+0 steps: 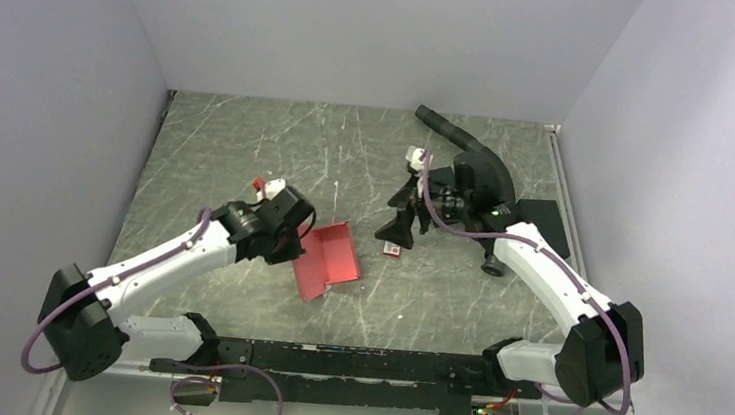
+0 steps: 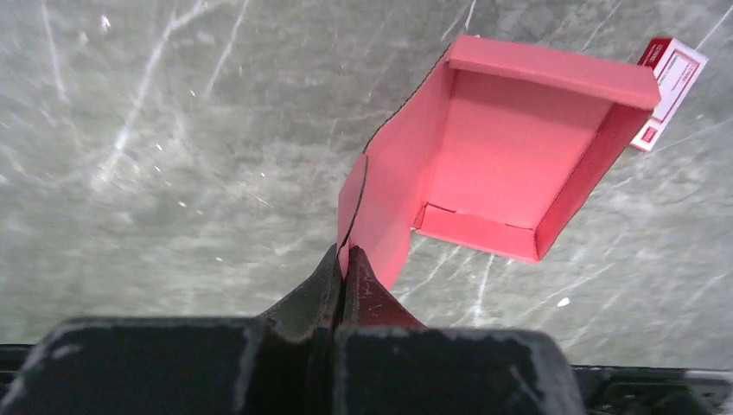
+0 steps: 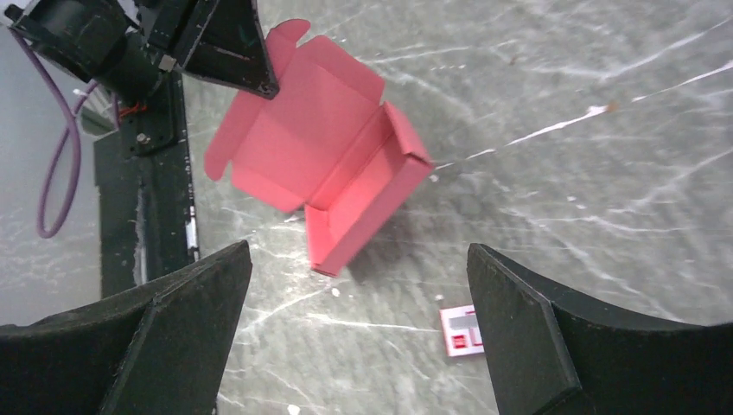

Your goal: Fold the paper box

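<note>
The red-pink paper box (image 1: 329,261) is partly folded, with several walls standing and its lid flap spread open. My left gripper (image 1: 292,244) is shut on the edge of that lid flap and holds the box tilted over the table. In the left wrist view the shut gripper (image 2: 347,259) pinches the flap, and the box's tray (image 2: 510,164) opens toward the camera. My right gripper (image 1: 400,228) is open and empty, to the right of the box. In the right wrist view the box (image 3: 320,147) lies ahead of the wide-open gripper (image 3: 359,281).
A tiny red-and-white card (image 1: 392,250) lies on the table between box and right gripper; it also shows in the wrist views (image 3: 461,330) (image 2: 670,69). A black flat pad (image 1: 551,224) lies at the right, behind the right arm. Grey walls enclose the marbled table (image 1: 248,147).
</note>
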`<state>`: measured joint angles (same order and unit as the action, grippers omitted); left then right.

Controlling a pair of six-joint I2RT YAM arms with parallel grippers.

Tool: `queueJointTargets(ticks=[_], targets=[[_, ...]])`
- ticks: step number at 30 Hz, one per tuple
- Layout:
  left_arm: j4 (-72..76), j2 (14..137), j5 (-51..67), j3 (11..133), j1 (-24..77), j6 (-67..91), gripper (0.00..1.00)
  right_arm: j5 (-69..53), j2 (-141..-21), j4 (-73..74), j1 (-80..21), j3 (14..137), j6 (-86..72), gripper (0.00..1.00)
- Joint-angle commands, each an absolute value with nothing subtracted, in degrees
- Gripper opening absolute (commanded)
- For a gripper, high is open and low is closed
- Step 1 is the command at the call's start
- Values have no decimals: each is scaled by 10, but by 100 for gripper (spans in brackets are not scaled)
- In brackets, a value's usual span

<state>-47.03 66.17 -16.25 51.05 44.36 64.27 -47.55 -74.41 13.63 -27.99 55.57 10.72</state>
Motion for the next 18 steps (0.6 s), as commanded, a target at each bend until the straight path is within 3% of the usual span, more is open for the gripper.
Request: queueJointTargets(ticks=[1, 6, 12, 18], targets=[[-557, 715, -146, 607, 424, 402, 0, -551, -732, 181, -245, 566, 232, 100], [-590, 795, -82, 687, 405, 248, 0, -578, -759, 296, -230, 551, 496, 100], [-615, 922, -19, 757, 400, 126, 0, -491, -769, 250, -228, 516, 536, 100], [-613, 1017, -6, 818, 397, 92, 0, -508, -801, 260, -207, 537, 491, 100]])
